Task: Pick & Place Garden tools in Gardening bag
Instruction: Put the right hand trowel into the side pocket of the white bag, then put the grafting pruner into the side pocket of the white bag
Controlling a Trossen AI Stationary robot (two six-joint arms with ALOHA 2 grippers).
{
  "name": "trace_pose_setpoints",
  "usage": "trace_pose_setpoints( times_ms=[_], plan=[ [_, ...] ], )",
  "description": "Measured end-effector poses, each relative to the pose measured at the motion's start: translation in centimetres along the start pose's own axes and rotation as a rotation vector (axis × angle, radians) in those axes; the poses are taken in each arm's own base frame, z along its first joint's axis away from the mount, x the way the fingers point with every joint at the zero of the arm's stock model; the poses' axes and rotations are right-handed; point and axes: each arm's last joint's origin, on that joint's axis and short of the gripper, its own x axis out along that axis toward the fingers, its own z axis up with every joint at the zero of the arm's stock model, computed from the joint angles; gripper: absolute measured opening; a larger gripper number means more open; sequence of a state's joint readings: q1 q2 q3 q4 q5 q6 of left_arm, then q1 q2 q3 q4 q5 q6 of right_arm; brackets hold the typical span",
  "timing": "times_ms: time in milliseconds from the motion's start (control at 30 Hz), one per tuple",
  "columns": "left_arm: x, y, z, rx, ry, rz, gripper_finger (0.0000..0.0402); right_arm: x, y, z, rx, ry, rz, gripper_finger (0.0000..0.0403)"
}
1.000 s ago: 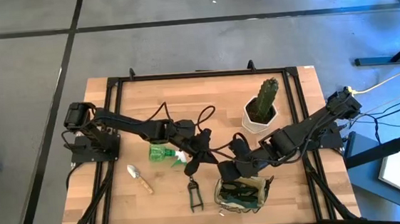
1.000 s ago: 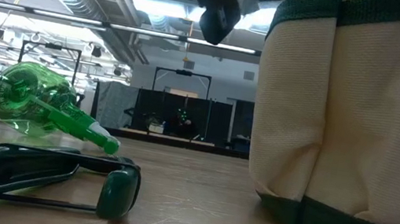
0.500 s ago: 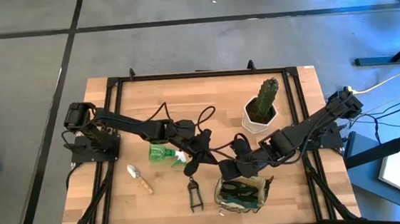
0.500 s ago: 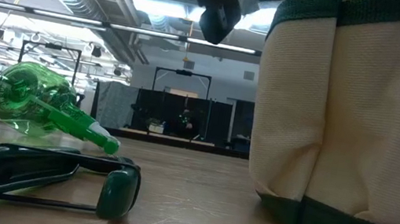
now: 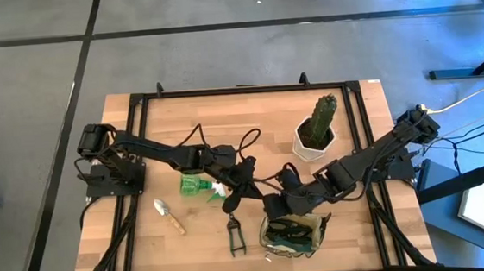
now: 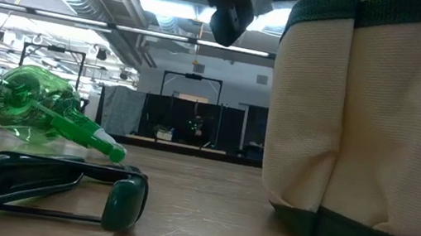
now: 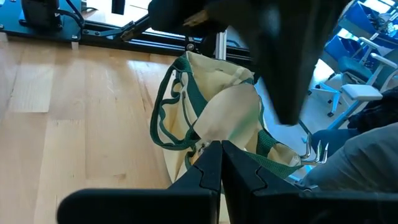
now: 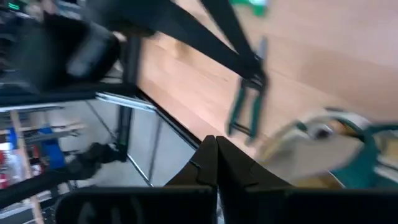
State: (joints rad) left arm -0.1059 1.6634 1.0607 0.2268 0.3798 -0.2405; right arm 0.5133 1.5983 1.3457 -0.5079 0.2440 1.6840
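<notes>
The olive-khaki gardening bag (image 5: 295, 236) stands open at the table's near edge, with dark tools inside. On the table to its left lie green-handled pruning shears (image 5: 235, 236), a wooden-handled trowel (image 5: 169, 216) and, on its side, the green spray bottle (image 5: 196, 185). My left gripper (image 5: 232, 200) is shut between the bottle and the bag, with nothing in it (image 7: 221, 163). My right gripper (image 5: 274, 207) is shut and empty (image 8: 215, 160), above the bag's far left rim and pointing slantwise down.
A cactus in a white pot (image 5: 315, 133) stands at the far right of the table. A black metal frame (image 5: 247, 89) runs round the table edges. Bare wood lies along the far left and near left.
My right gripper has sunk a little and tipped further downward over the bag's far left rim, staying shut. The left arm and the tools on the table have kept still.
</notes>
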Motion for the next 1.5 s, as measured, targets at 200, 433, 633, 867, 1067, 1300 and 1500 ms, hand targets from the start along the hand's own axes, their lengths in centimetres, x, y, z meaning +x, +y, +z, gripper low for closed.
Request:
trace_pose_setpoints(
  times_ms=[200,433,633,867,1067,1300,1500],
  plan=[
    [0.0,0.0,0.0,-0.008,0.003,-0.013,0.0001,-2.8,2.1,0.6,-0.079,-0.133,0.214,0.0],
    [-0.8,-0.9,0.8,-0.008,-0.011,-0.116,0.0003,-7.1,2.5,-1.5,-0.231,-0.298,0.317,0.0],
    [-1.0,-1.4,0.7,-0.09,0.057,-0.297,0.0003,-8.2,1.5,-4.3,-0.367,-0.275,0.295,0.0],
    [-0.9,-2.0,-0.5,-0.285,0.198,-0.329,0.0003,-9.0,-1.5,-6.3,-0.463,-0.009,0.104,0.0],
    [-0.4,-2.6,-1.4,-0.43,0.229,-0.15,0.0002,-10.8,-2.8,-6.5,-0.564,0.168,0.023,0.0],
    [-0.1,-4.0,-3.6,-0.635,0.336,0.091,0.0002,-12.9,-3.6,-5.5,-0.698,0.201,-0.005,0.0],
    [0.3,-5.7,-4.4,-0.757,0.331,0.165,0.0001,-14.0,-4.9,-5.1,-0.794,0.245,-0.098,0.0]
  ],
)
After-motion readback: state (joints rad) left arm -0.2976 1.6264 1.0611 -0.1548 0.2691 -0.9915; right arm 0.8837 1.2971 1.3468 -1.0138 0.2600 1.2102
